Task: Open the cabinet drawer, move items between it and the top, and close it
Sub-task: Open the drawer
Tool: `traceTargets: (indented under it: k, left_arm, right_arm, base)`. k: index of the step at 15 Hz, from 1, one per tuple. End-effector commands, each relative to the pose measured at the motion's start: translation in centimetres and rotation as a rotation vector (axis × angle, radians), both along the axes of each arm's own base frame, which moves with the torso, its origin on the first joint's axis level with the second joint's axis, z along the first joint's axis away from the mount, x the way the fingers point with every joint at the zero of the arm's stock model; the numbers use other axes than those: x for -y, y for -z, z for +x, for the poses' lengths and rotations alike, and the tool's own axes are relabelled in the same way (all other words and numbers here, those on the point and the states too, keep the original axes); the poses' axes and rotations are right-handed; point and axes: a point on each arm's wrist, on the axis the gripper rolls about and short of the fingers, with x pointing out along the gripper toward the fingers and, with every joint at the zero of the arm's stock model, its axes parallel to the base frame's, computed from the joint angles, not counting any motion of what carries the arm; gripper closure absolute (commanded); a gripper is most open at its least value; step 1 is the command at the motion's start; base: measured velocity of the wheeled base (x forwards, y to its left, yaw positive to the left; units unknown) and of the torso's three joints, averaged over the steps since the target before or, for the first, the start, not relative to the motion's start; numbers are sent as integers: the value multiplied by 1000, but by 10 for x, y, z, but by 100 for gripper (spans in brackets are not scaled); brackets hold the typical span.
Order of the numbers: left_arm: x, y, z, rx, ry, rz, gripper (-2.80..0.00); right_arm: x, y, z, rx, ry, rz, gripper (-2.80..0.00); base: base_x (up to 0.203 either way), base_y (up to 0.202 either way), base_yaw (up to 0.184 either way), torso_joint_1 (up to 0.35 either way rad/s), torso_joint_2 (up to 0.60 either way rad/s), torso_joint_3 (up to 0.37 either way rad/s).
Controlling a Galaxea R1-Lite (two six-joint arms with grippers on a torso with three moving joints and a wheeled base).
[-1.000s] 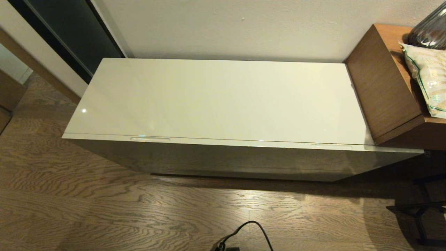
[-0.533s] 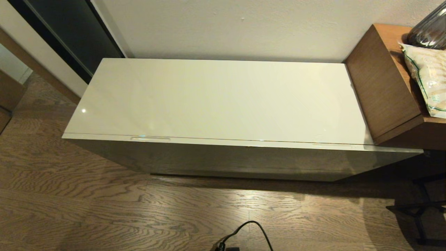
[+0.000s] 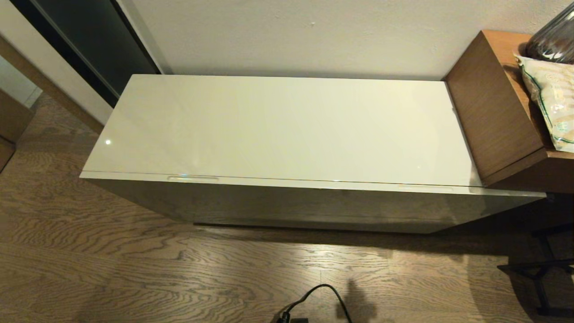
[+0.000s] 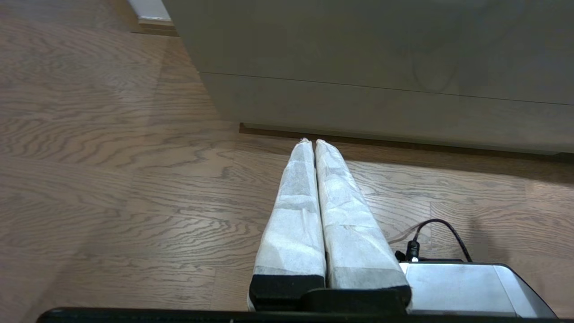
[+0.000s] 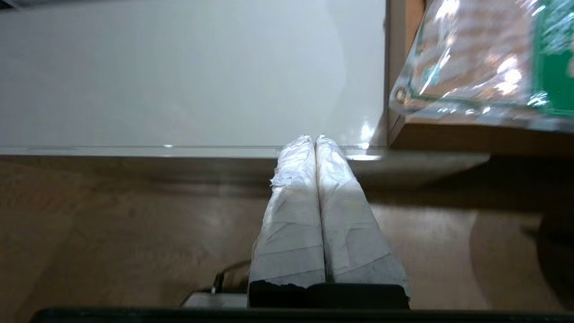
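The cabinet's glossy cream top (image 3: 278, 130) lies bare, and the tissue pack is out of view. The drawer (image 3: 314, 204) below it is closed, its front flush, with two slim handles (image 3: 193, 178) (image 3: 425, 187) along its upper edge. Neither gripper shows in the head view. My left gripper (image 4: 311, 141) is shut and empty, low over the wooden floor, pointing at the foot of the cabinet front (image 4: 381, 45). My right gripper (image 5: 314, 138) is shut and empty, higher up, with its tips in line with the front edge of the top (image 5: 179, 76), close to the brown unit.
A taller brown wooden unit (image 3: 493, 103) abuts the cabinet's right end and carries a clear green-printed bag (image 3: 551, 98) and a dark glass vase (image 3: 554, 40). A black cable (image 3: 323, 296) lies on the floor in front. Dark stand legs (image 3: 542, 269) are at the right.
A dark shadow has appeared on the floor beside the cable at the bottom of the head view. Nothing on the cabinet has moved and the drawer stays closed.
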Motion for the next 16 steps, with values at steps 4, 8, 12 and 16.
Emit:
traceTargets:
  k: [4, 8, 12, 16]
  left_arm:
    - [0, 0, 0, -1, 0, 0, 0]
    - [0, 0, 0, -1, 0, 0, 0]
    - [0, 0, 0, -1, 0, -1, 0]
    - [0, 0, 0, -1, 0, 0, 0]
  right_arm:
    - [1, 52, 182, -356, 17, 34, 0]
    - [-6, 130, 238, -496, -36, 37, 0]
    - [-18, 164, 241, -497, -75, 19, 0]
    - [-33, 170, 227, -515, -122, 5, 0]
  base:
    - [0, 0, 0, 0, 0, 0]
    - [0, 0, 0, 0, 0, 0]
    - [0, 0, 0, 0, 0, 0]
    - [0, 0, 0, 0, 0, 0]
